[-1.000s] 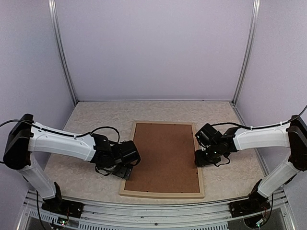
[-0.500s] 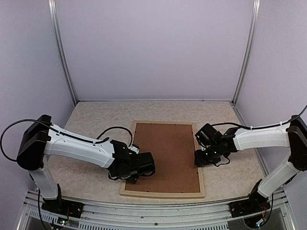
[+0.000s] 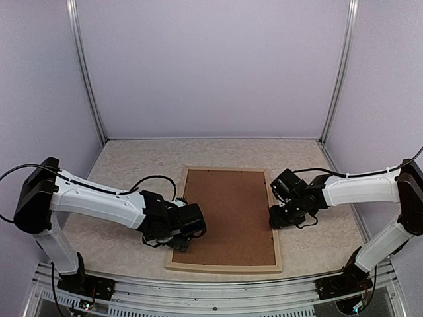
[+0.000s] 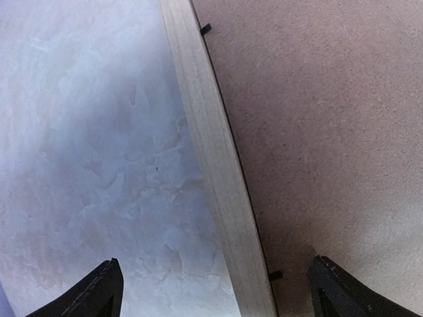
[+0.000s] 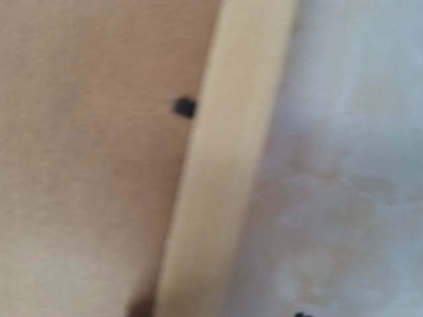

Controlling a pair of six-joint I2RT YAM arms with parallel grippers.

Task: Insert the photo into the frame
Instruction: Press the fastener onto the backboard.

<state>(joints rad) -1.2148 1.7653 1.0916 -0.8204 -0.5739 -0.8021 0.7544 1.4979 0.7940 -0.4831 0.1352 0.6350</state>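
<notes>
The frame of pale wood lies flat in the middle of the table, back side up. The brown backing board sits inside it. The photo is hidden or out of view. My left gripper hangs over the frame's left rail near the front corner. In the left wrist view it is open, with the rail running between the fingers. My right gripper is low over the right rail. That view is blurred, and only two dark tips show at its bottom edge, apart on either side of the rail.
Small black retaining tabs stick out from the rails over the board's edges. Beige table surrounds the frame. Pale walls and metal posts enclose the space. A metal rail runs along the near edge.
My left arm swung right from beside the frame to over its left rail, then eased slightly back left. The right arm and the frame have not moved.
</notes>
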